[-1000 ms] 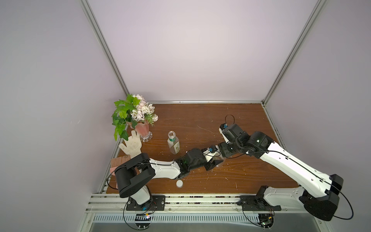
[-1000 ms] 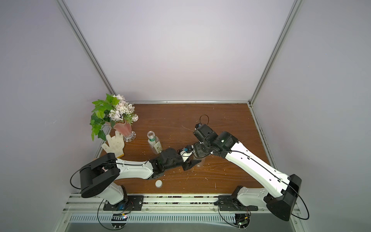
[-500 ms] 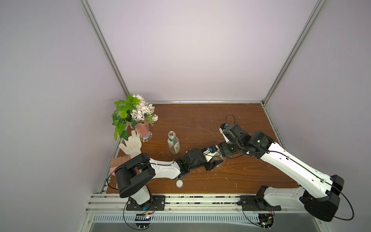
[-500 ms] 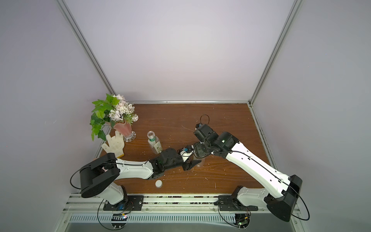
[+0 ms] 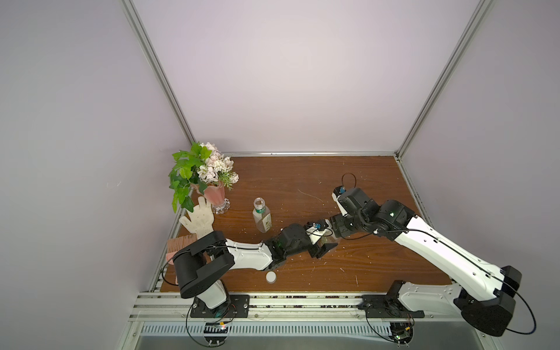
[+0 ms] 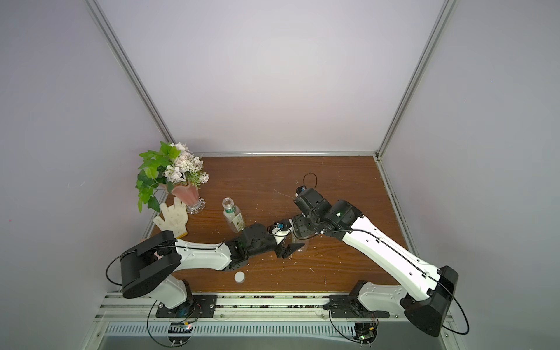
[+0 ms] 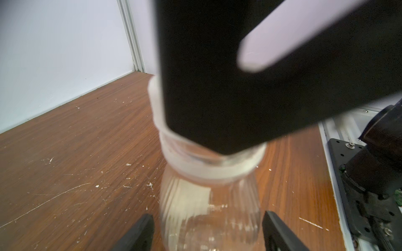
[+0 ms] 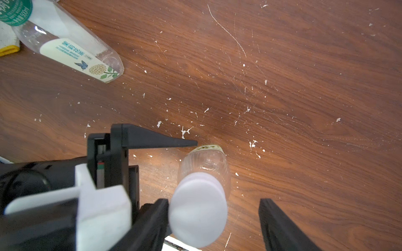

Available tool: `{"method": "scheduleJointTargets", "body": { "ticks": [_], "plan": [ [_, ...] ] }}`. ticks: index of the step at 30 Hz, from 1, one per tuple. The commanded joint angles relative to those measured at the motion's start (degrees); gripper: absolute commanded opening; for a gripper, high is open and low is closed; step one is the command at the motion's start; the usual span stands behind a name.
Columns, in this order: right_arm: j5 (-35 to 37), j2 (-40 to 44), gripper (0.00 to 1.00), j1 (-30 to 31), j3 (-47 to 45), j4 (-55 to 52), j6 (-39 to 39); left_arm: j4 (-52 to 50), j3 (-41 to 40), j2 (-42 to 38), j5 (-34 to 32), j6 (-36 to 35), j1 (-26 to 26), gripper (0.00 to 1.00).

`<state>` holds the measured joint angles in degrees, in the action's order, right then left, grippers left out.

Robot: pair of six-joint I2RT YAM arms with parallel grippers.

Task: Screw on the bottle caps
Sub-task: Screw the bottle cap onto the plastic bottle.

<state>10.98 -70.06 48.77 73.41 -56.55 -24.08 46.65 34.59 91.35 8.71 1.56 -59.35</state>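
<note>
A plain clear bottle (image 7: 208,206) stands upright mid-table, also seen in a top view (image 6: 298,246). A white cap (image 8: 198,213) sits on its neck. My left gripper (image 7: 208,234) is open around the bottle's body, with a gap at each finger. My right gripper (image 8: 214,223) hangs over the cap, open; one finger (image 8: 152,223) touches the cap's side and its mate stands clear. The labelled bottle (image 5: 262,216) (image 6: 233,215) stands uncapped to the left. A loose white cap (image 5: 271,277) (image 6: 239,277) lies near the front edge.
A pink vase of flowers (image 5: 215,195) and a white glove (image 5: 198,218) occupy the left side. A pink brush (image 5: 178,244) lies by the left arm's base. White crumbs dot the wooden table (image 5: 303,181). Walls close in the back and sides.
Both arms stay at the plain bottle. The left jaws have spread away from the bottle's body, and the right jaws have widened a little around the cap.
</note>
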Motion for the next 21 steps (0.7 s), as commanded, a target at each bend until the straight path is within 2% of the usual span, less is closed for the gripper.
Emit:
{"method": "scheduleJointTargets", "body": {
  "ticks": [1, 12, 21],
  "plan": [
    [-6.82, 1.16, 0.74, 0.98, -0.01, 3.47, 0.00, 0.73, -0.24, -0.20, -0.77, 0.22, -0.68, 0.78],
    [-5.18, 2.12, 0.75, 0.61, 1.40, 1.86, -0.21, 4.11, -2.68, -1.83, -1.58, 1.57, -0.08, 0.91],
    [-2.94, 3.31, 0.74, -0.79, 2.16, 0.13, -0.11, 5.86, -3.25, -1.97, -1.11, 2.38, 0.11, 0.95]
  ]
}}
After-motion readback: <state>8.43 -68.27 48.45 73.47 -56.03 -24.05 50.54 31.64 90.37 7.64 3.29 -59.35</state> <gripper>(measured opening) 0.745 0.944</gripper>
